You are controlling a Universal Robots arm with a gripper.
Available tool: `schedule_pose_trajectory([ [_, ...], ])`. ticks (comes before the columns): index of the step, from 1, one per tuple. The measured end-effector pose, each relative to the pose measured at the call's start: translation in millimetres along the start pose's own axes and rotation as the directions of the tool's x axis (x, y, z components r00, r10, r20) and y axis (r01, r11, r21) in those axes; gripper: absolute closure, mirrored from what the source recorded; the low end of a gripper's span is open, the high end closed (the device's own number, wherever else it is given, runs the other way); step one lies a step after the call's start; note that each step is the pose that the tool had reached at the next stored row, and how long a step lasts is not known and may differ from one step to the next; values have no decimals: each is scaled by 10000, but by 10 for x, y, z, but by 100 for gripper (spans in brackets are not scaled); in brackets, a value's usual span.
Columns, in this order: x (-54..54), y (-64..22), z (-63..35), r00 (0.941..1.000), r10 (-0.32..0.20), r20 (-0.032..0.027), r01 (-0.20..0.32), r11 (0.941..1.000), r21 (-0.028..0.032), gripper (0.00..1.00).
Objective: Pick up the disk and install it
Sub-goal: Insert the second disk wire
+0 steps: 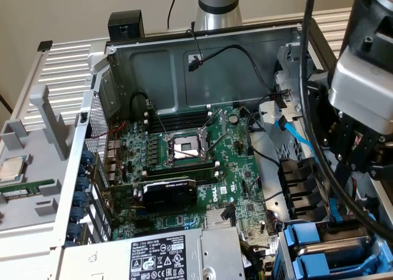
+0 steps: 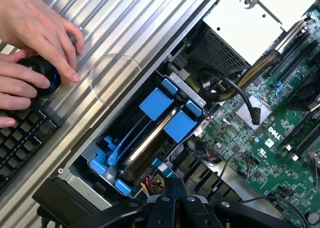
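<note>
The disk [image 2: 146, 144] shows edge-on as a silver strip between blue carrier tabs [image 2: 157, 104], seated in the drive bay at the case's corner; its label face is hidden. In the exterior view the same blue carriers [image 1: 305, 242] sit at the lower right of the open case. My gripper [image 2: 175, 188] hovers just off the bay, its black fingers pressed together with nothing between them. From the exterior view the gripper [image 1: 359, 156] hangs at the exterior view's right, above the bay.
A person's hand [image 2: 35, 33] rests on a round knob beside a black keyboard [image 2: 22, 138] on the ribbed table. The green motherboard [image 1: 196, 163], grey power-supply box [image 1: 166, 255], loose black cables [image 2: 240, 95] and a CPU chip [image 1: 12, 168] on the side tray lie around.
</note>
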State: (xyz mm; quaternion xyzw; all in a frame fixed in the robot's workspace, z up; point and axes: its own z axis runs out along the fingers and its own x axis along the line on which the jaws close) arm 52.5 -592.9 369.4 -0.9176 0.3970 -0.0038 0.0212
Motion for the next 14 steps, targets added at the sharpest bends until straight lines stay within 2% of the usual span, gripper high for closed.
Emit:
schedule_pose_trajectory([
  [3, 0, 0, 0, 9977, -676, 29, 676, 9977, -6, 89],
  [7, 0, 0, 0, 9928, -1199, 51, 1200, 9928, -9, 89],
  [14, 0, 0, 0, 9911, -1327, 57, 1327, 9911, -9, 89],
])
